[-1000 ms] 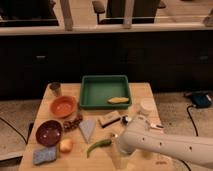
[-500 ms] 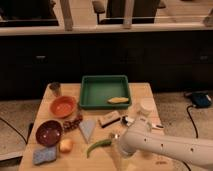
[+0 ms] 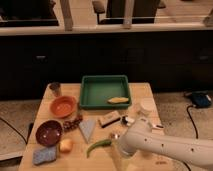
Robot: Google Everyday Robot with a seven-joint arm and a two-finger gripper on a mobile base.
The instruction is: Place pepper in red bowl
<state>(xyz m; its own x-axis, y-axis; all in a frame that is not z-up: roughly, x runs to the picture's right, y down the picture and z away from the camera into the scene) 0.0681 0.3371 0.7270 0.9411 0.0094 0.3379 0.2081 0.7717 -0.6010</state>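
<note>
Pepper (image 3: 98,146), slim, curved and green, lies flat and untouched near the front edge of the wooden table (image 3: 142,92). Just left of it sits a pale yellow lump (image 3: 65,145), with a blue sponge-like block (image 3: 44,156) beyond that. Farther back on the left stands the dark red bowl (image 3: 49,132), a grey wedge (image 3: 87,129) beside it. Behind those are an orange bowl (image 3: 63,106) and a green tray (image 3: 105,78) holding a yellow corn-like piece (image 3: 118,100).

Lying so low, the thin pepper could slip out of a pinch taken near its tapered tip. A low carry leftward could knock the lump or wedge, and the orange bowl might be mistaken for the red one.

Reaching in from the lower right, the white arm (image 3: 165,149) lies low and nearly level. Its rounded end turns down just right of the pepper, where the gripper (image 3: 120,151) hangs largely hidden, fingers spread and holding nothing
</note>
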